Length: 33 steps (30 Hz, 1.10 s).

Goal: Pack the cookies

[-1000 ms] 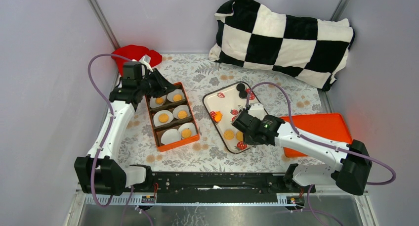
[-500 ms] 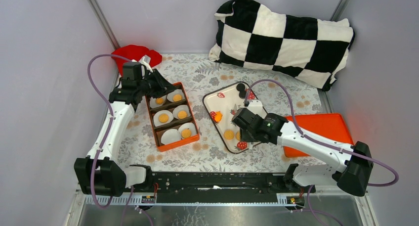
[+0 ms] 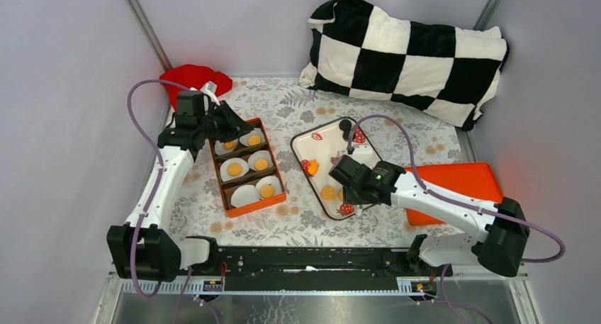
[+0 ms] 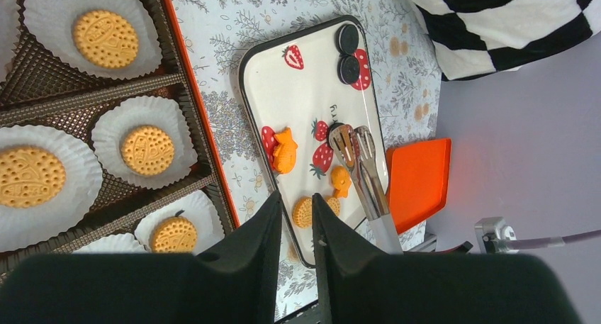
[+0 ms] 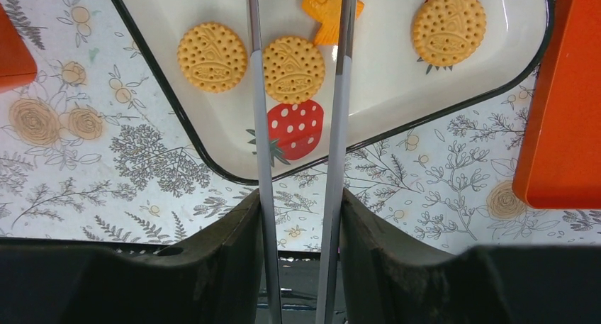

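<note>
Cookies (image 5: 293,69) lie in two places on the table (image 3: 283,101). We see round golden ones, each in a white paper cup (image 4: 106,136), inside the compartments of the orange box (image 3: 256,204) on the left. More sit loose on the white strawberry tray (image 4: 305,97) just right of the box. These are three round golden ones at its near end, two irregular orange pieces around the middle, and two black ones side by side at the far end.

Our right hand (image 5: 300,203) pinches a pair of metal tongs (image 4: 368,186), one arm of the tongs lying against the inside of each finger (image 5: 212,267). The tongs reach out over the near half of the tray with their arms apart. In the right wrist view one round cookie shows between the arms, and an orange piece lies near the tips. We cannot tell whether the tips touch the tray or any cookie.

Our left hand (image 4: 296,200) hangs above the far end of the box, its fingers (image 4: 248,267) drawn near each other with a narrow slit between them and nothing in it.

A flat orange panel (image 3: 461,179) lies on the table right of the tray, partly under the right arm. A black-and-white checked pillow (image 3: 411,54) rests along the back edge, and a red cloth (image 3: 191,76) sits in the far left corner.
</note>
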{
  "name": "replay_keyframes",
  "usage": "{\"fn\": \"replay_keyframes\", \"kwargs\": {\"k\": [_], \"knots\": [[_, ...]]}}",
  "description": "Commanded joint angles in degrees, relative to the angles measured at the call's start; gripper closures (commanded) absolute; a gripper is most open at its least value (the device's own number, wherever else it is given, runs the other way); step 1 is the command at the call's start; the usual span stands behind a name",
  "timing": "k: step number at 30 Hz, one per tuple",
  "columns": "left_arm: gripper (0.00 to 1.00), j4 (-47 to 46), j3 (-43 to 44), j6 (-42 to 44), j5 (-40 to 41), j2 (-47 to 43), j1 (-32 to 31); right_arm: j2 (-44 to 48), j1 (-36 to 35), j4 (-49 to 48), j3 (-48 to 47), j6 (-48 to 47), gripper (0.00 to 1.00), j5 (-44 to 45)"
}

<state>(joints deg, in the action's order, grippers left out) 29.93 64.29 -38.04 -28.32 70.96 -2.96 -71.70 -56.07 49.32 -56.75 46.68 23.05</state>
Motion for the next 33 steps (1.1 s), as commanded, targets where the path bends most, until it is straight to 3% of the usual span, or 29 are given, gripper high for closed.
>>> {"fn": "replay_keyframes", "kwargs": {"k": [1,14,33], "knots": [[0.73,-3.15,-0.72,-0.26,-1.00,-0.55,-0.29,-2.48,0.26,0.68,-0.55,-0.90,0.55,0.25],[0.73,-4.12,-3.01,-0.63,-1.62,-0.93,-0.29,-2.59,0.18,6.28,-2.31,-0.45,0.56,4.42],[0.74,-5.76,-5.71,-0.85,-2.54,-0.76,-0.29,-5.84,0.19,1.50,-0.63,-1.31,0.56,4.46]]}}
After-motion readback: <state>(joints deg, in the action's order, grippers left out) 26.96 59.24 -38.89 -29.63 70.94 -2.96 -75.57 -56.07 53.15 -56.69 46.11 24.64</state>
